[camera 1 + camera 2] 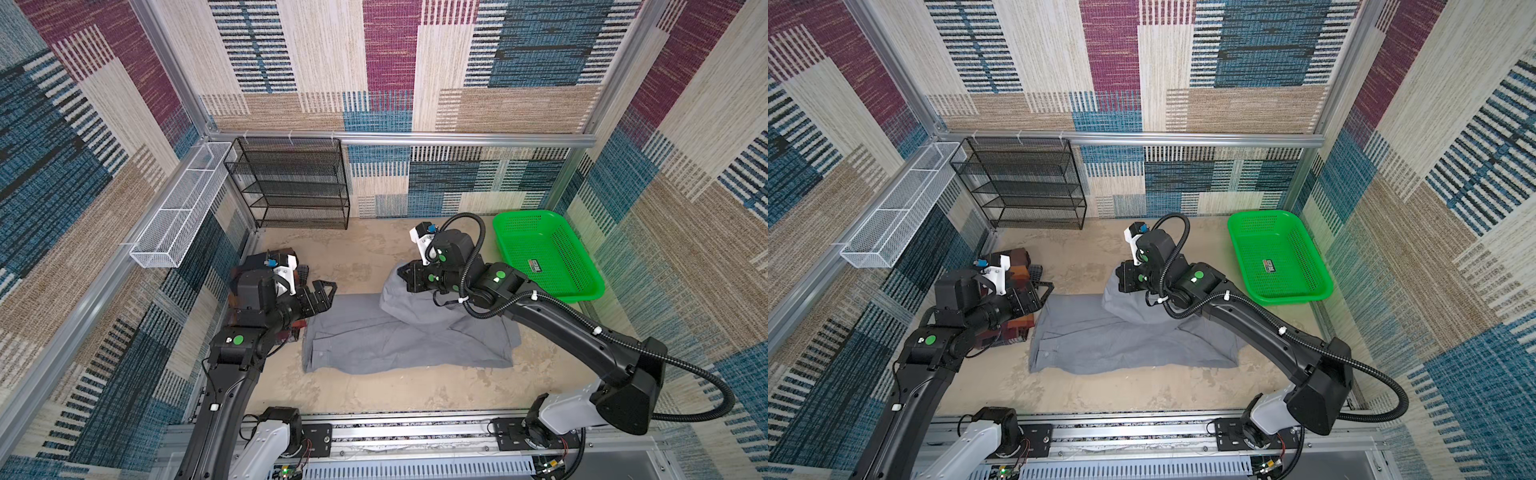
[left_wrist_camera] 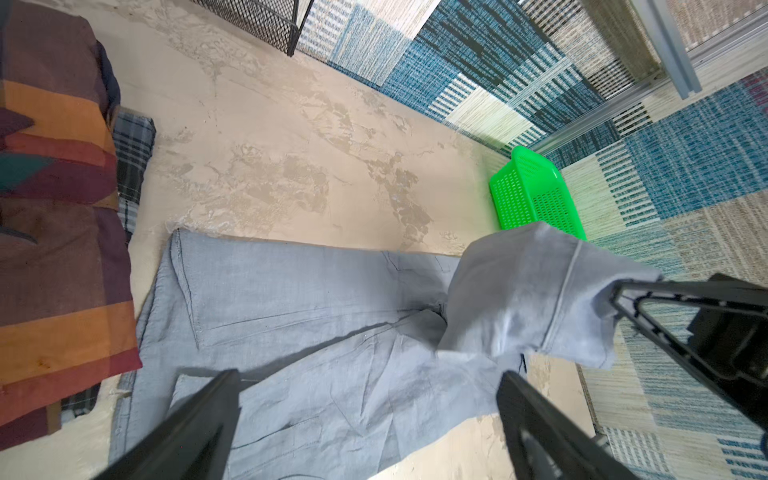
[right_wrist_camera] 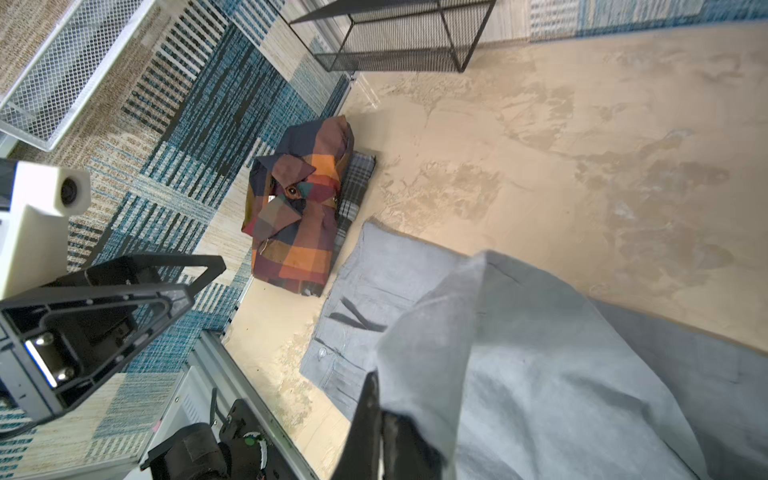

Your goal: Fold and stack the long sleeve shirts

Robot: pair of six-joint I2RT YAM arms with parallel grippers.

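- The gray shirt [image 1: 395, 345] [image 1: 1121, 343] is spread mostly flat at mid-counter [image 1: 365, 249], its length running left to right in both top views.
- A button [image 3: 322, 352] is seen near one corner of it in the right wrist view.
- One portion on its right half is raised off the counter and draped as a loose hump over the flat part.
- The right end effector [image 1: 403, 276] [image 1: 1121, 282] is clenched on that raised portion. In the left wrist view the cloth is seen pinched at its fingertips [image 2: 623, 296].
- The left end effector [image 1: 322, 297] [image 2: 368, 382] is released, with jaws spread wide, and is held above the gray shirt's left edge.
- The plaid shirt [image 3: 299, 216] [image 2: 54, 249] lies folded, collar up, just left of the gray shirt. In both top views it is largely hidden under the left arm [image 1: 249, 340].
- A dark checked cloth [image 3: 357, 183] is seen beneath the plaid shirt, with one edge projecting.
- A green basket [image 1: 524, 214] sits at the counter's right rear, well apart from both shirts.
- A black mesh rack [image 1: 291, 183] stands against the back wall.
- A white wire basket [image 1: 183, 208] is mounted along the left wall.
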